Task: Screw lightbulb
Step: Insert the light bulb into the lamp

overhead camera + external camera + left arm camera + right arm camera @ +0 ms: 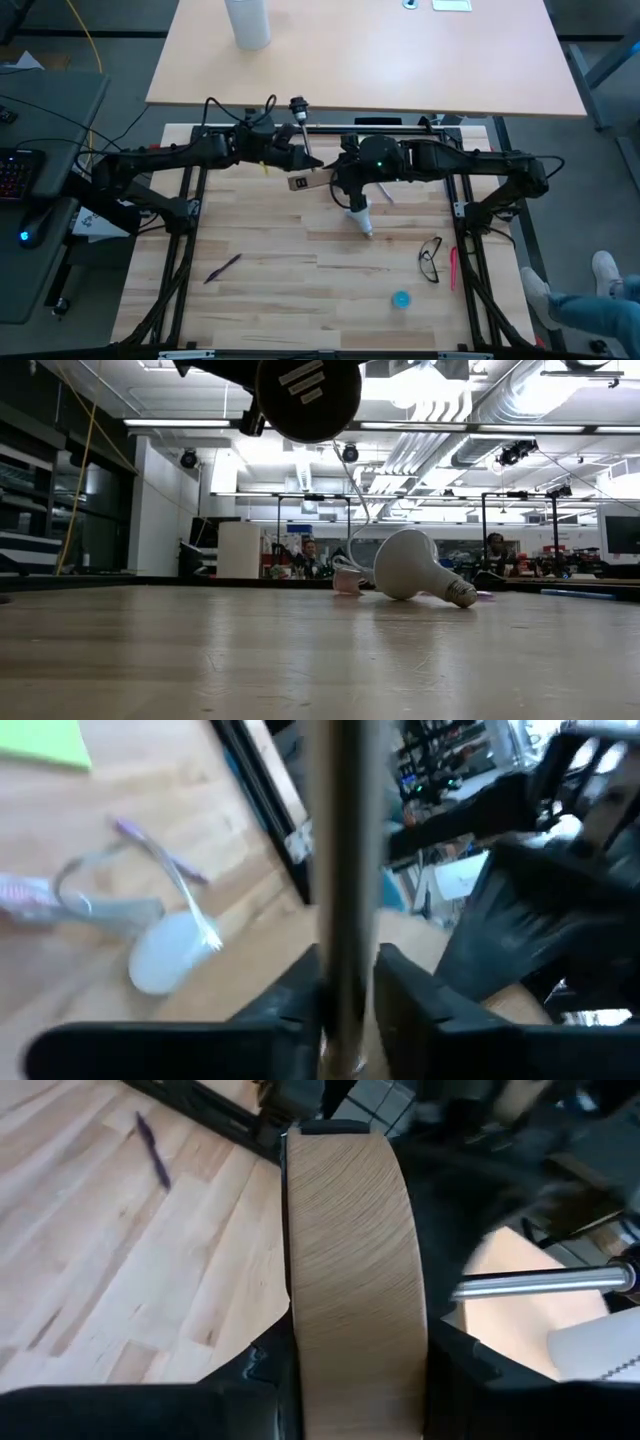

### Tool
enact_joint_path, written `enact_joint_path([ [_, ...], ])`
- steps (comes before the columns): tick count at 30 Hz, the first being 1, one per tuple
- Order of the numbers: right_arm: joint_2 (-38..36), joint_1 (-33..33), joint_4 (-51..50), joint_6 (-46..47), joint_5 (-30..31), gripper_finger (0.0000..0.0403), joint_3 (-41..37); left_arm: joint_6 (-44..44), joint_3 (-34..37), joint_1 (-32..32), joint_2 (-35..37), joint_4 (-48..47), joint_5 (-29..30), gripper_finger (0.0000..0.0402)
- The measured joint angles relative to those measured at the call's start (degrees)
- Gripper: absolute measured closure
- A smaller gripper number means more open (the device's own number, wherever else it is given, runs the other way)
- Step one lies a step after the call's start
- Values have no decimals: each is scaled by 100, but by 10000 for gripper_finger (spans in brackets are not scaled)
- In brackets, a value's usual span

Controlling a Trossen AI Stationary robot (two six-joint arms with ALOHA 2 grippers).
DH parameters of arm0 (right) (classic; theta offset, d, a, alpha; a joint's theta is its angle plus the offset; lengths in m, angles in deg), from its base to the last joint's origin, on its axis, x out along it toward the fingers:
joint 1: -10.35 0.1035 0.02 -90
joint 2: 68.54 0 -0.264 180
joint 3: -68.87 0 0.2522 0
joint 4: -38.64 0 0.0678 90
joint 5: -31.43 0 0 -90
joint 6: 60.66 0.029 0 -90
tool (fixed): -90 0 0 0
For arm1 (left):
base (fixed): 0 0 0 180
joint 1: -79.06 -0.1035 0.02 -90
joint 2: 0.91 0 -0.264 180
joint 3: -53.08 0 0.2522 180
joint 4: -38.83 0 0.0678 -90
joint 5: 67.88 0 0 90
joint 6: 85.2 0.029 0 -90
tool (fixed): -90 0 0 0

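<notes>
Lightbulb (pixel 362 217) lies on its side on the wooden worktop (pixel 280 290), near the middle, screw base pointing toward the front edge; in the low view (pixel 415 577) the globe rests on the wood with the base tipped right. No claw touches it.

Directly above it, off the worktop: the wooden disc (pixel 355 1270), seen edge-on, clamped across its thickness by the right claw (pixel 355 1355), one finger on each flat face. A metal rod (pixel 345 870) stands out from the disc; the left claw (pixel 347 990) is closed around this rod, fingers pressed to either side. Both claws meet at the rear centre of the worktop, arms reaching in from their own sides. From the low camera, the disc's dark underside (pixel 307 395) hangs at the top, above and left of the bulb.

Around: eyeglasses (pixel 430 259) and a red pen (pixel 452 268) to the right, a small blue cap (pixel 401 299) toward the front, a dark pen (pixel 223 268) front left. A tall white cylinder (pixel 248 22) stands on the separate table behind.
</notes>
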Motion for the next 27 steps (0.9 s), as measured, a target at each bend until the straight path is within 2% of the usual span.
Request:
enact_joint_path([
  [4,-53,38,-336,118,-32,274,-9,78,-2,-190,23,-4,53,270],
  [9,-158,30,-871,376,49,274,-11,487,-4,-484,197,-250,45,221],
  [13,-269,31,-1051,446,452,274,-11,1008,-4,-785,560,-834,131,200],
  [18,-395,-90,-1005,866,899,275,-10,1883,-4,-964,1208,-1460,694,193],
  [22,-444,-269,-783,1451,1047,275,-11,2857,-4,-475,1633,-1995,1181,193],
  [25,-450,-377,-721,1727,1014,275,-9,3883,-2,126,1742,-2342,1921,193],
  [27,-426,-412,-662,1894,918,275,-9,4894,-2,521,1750,-2472,2498,193],
])
